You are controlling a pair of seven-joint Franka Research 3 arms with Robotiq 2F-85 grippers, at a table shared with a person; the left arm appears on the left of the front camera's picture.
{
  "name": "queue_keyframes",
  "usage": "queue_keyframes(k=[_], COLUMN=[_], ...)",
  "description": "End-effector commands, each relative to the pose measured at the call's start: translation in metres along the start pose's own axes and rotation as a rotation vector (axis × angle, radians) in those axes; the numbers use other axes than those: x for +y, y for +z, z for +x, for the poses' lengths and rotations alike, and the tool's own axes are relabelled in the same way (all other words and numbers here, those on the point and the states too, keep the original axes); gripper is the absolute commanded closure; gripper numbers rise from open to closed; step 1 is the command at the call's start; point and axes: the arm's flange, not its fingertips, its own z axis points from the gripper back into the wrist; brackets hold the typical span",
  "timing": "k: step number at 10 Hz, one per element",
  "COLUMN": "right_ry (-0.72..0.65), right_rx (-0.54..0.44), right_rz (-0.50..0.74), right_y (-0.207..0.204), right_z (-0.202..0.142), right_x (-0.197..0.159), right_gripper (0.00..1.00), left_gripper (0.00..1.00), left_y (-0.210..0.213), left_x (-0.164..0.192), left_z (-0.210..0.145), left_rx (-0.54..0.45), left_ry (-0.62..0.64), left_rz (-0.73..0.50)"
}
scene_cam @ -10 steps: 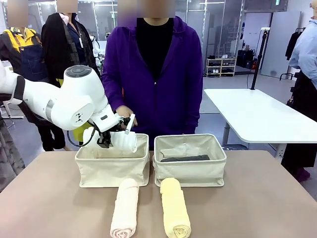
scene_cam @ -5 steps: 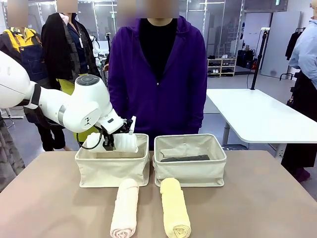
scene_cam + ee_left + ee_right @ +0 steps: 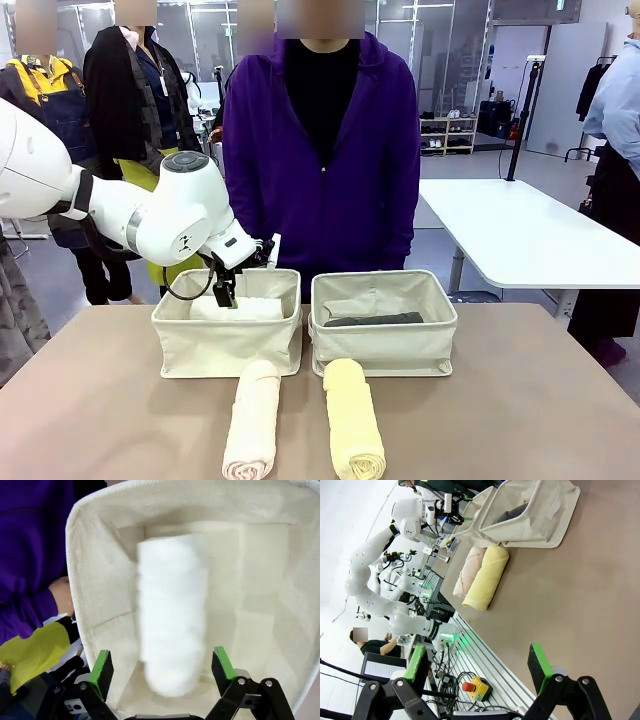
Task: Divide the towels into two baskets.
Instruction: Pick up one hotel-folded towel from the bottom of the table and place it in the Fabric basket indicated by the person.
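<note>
White towel (image 3: 172, 615) just dropped into basket (image 3: 225, 345).
Left gripper (image 3: 162, 662) spread, towel loose beneath it; pink towel (image 3: 250, 420), yellow towel (image 3: 352, 420) still unsorted.

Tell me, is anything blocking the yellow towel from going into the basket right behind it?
Nothing lies between them. The yellow towel rests on the table just in front of the right basket, so it only has to be lifted over that basket's front wall. The dark grey towel lies inside, seemingly leaving room beside it.
</note>
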Motion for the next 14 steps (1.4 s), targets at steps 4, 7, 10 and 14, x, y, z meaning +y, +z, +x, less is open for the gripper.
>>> queue_keyframes(k=[4, 7, 10, 14], right_ry=[-0.008, -0.008, -0.008, -0.008], right_rx=[0.007, 0.007, 0.007, 0.007], right_rz=[0.003, 0.003, 0.003, 0.003], right_y=[0.003, 0.003, 0.003, 0.003], right_z=[-0.003, -0.003, -0.003, -0.003], right_x=[0.005, 0.005, 0.005, 0.005], right_gripper=[0.00, 0.00, 0.00, 0.00], left_gripper=[0.00, 0.00, 0.00, 0.00], left_y=[0.003, 0.003, 0.003, 0.000], left_x=[0.000, 0.000, 0.000, -0.004], left_z=[0.001, 0.001, 0.001, 0.004], left_rx=[0.005, 0.005, 0.005, 0.011], left_ry=[-0.001, -0.001, -0.001, 0.007], left_rz=[0.004, 0.004, 0.004, 0.002])
